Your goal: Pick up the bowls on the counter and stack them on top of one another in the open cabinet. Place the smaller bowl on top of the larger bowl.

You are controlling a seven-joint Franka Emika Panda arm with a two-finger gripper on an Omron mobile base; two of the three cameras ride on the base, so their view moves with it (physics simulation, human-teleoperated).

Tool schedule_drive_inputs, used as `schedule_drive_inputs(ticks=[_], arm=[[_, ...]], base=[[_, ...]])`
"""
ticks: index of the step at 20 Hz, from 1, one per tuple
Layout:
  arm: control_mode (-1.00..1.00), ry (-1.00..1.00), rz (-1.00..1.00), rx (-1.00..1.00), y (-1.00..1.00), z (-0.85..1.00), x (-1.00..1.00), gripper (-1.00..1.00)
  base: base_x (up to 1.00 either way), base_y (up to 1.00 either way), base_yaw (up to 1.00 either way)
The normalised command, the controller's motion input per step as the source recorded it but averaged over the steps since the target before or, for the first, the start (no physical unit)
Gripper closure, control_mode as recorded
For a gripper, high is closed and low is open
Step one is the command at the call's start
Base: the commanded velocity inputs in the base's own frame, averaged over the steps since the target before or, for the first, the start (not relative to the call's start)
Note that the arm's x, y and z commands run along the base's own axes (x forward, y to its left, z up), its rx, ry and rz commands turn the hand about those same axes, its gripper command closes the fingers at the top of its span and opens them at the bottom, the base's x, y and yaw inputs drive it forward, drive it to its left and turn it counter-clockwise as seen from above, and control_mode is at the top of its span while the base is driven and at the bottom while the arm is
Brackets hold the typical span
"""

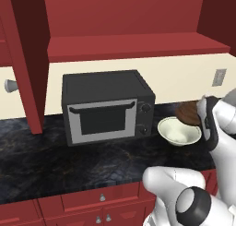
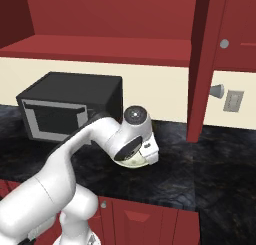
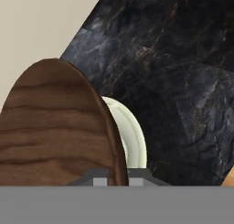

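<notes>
My gripper (image 3: 112, 176) is shut on the rim of the smaller dark brown bowl (image 3: 55, 127), which is tilted and held off the counter (image 3: 183, 81). In the left base view the brown bowl (image 1: 186, 112) hangs just above and behind the larger cream-white bowl (image 1: 179, 130), with the gripper (image 1: 199, 114) at its right side. The cream bowl (image 3: 133, 136) peeks out from behind the brown one and rests on the counter (image 1: 69, 160) right of the microwave. A sliver of the cream bowl (image 2: 132, 162) shows under my wrist. The open cabinet's red shelf (image 1: 138, 47) runs above, bare.
A dark microwave (image 1: 108, 107) stands on the counter left of the bowls. Open cabinet doors hang at the left (image 1: 27, 59) and at the right (image 2: 210, 64). A wall outlet (image 1: 219, 77) sits on the cream backsplash. Red drawers (image 1: 101, 197) lie under the counter.
</notes>
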Motion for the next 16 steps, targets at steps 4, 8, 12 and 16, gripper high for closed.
schedule_drive_inputs(ticks=[4, 8, 12, 16], arm=[[-1.0, 0.05, 0.0, 0.0, 0.18, 0.0, -0.24, 1.0], [-1.0, 0.06, 0.01, 0.0, 0.27, 0.0, -0.15, 1.0], [-1.0, 0.07, 0.02, 0.0, 0.27, 0.0, -0.06, 1.0], [-1.0, 0.04, 0.02, 0.0, 0.12, 0.0, 0.0, 1.0]], base=[[0.0, 0.0, 0.0], [0.0, 0.0, 0.0], [0.0, 0.0, 0.0], [0.0, 0.0, 0.0]])
